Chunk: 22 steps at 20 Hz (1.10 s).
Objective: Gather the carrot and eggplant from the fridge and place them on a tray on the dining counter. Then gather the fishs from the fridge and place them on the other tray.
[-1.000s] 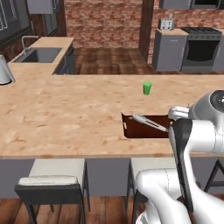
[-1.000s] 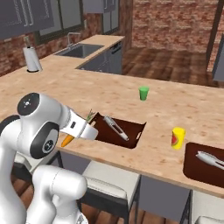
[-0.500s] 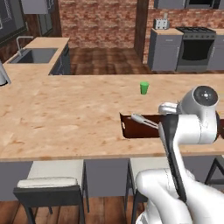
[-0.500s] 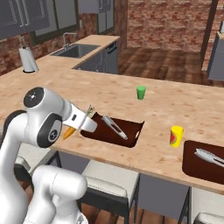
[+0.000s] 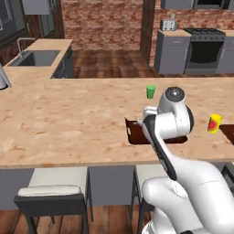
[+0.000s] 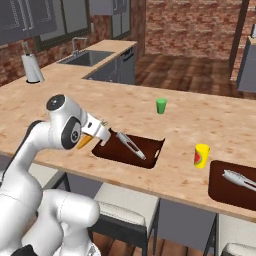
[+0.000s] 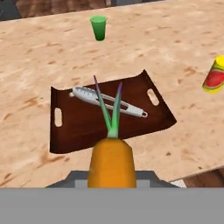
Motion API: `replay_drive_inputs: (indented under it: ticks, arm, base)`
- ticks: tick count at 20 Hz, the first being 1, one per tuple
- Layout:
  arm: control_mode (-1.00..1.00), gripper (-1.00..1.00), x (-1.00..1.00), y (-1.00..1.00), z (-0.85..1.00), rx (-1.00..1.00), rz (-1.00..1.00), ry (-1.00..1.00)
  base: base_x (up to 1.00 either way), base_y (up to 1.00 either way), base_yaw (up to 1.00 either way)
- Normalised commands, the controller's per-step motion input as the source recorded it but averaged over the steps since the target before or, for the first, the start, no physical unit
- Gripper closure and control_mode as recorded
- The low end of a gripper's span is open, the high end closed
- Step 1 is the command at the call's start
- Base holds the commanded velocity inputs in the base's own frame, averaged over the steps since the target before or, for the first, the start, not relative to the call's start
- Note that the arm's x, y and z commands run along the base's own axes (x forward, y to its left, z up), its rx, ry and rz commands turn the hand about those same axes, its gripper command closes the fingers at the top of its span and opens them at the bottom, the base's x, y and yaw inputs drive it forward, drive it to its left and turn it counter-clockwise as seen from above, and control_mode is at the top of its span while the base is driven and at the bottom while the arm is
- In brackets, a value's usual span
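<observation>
My gripper (image 6: 98, 132) is shut on the carrot (image 7: 111, 162), whose orange body and green leaves point toward a dark brown tray (image 7: 78, 127) on the dining counter (image 6: 55, 102). The carrot's orange tip (image 6: 85, 142) hangs just beyond the near left corner of that tray (image 6: 111, 150). A silvery pair of tongs lies across the tray, also seen from the right base. The other tray (image 6: 224, 191) further right holds a second pair of tongs. From the left base view the arm covers most of the near tray (image 5: 134, 133). The fridge and the eggplant are out of view.
A green cup (image 6: 161, 105) stands on the counter beyond the tray, and a yellow can (image 6: 201, 155) sits between the two trays. Grey-seated stools (image 5: 50, 191) line the near counter edge. A sink (image 6: 89, 57) lies at the far left.
The arm's wrist has swung left over the near tray, carrying the carrot with it. The grip has stayed the same.
</observation>
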Motion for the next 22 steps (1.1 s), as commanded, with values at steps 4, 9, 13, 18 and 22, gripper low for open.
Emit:
replay_drive_inputs:
  ticks: [4,9,13,18,22]
  arm:
    - [-1.0,1.0,0.91,0.0,-0.5,0.05,0.06,0.03]
    - [-1.0,1.0,0.79,0.0,-0.52,0.06,0.08,0.04]
    - [-1.0,1.0,0.58,0.0,-0.58,0.01,0.03,0.05]
    - [-1.0,1.0,0.39,-0.09,-0.4,0.02,0.0,0.01]
    - [-1.0,1.0,0.37,-0.03,-0.36,0.0,0.0,0.0]
  base:
    - [0.0,0.0,0.0]
    - [0.0,0.0,0.0]
    - [0.0,0.0,0.0]
    - [0.0,0.0,0.0]
    - [0.0,0.0,0.0]
